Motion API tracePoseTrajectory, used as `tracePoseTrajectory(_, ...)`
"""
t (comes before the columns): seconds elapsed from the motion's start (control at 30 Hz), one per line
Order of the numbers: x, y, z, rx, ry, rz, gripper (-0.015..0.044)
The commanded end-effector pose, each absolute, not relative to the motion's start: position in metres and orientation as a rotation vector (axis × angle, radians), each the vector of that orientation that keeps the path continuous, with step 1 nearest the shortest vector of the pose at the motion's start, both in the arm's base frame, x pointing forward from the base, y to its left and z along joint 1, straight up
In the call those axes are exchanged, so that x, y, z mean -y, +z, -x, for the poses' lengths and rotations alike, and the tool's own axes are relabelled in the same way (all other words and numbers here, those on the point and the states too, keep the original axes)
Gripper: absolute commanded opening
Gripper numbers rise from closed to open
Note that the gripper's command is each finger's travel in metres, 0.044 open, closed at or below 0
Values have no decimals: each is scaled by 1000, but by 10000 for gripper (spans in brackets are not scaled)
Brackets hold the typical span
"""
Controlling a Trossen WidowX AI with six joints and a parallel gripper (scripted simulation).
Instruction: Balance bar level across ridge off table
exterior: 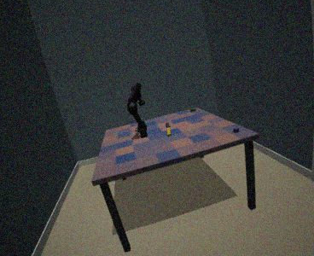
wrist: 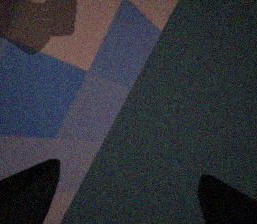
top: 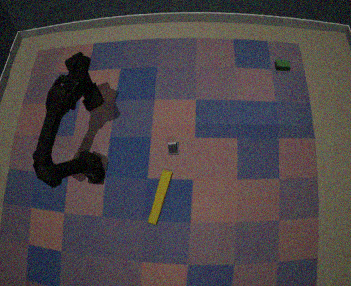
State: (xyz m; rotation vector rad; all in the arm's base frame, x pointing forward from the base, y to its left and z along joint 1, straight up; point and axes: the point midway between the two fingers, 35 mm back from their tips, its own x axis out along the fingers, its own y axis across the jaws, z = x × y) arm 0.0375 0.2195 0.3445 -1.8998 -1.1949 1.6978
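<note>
The claw (wrist: pixel 130 176), one in number, stands well open, its two dark fingertips wide apart with nothing between them; in the overhead and exterior views it blends into the arm's dark outline. Beyond the fingertips in the wrist view, one edge of the tabletop runs diagonally.

A single table (top: pixel 257 240) (exterior: pixel 136 168) (wrist: pixel 93 110), patched in pink, blue and mauve, carries the scene, two of its dark legs plain in the exterior view. One black arm (top: pixel 47 133) (exterior: pixel 133 107) rises near the left edge, bent above the surface, its shadow falling beside it.

One yellow bar (top: pixel 159 196) (exterior: pixel 169 131) lies flat on the tabletop, inward from the left edge and off the lone gray ridge (top: pixel 173 148) (exterior: pixel 167 125). One end points toward the ridge, near it but apart, and the other toward the near edge.

One green block (top: pixel 282 65) (exterior: pixel 193 110) sits close to the far right corner. A single small dark blue object (exterior: pixel 236 130) rests by the near right corner, its shape too small to tell.
</note>
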Motion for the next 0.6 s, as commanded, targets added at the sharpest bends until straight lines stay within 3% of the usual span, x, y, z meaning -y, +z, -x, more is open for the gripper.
tracePoseTrajectory(0.0,-224,334,-55,1060,1712,1916,315)
tracePoseTrajectory(0.57,-214,294,-132,508,1665,1919,315)
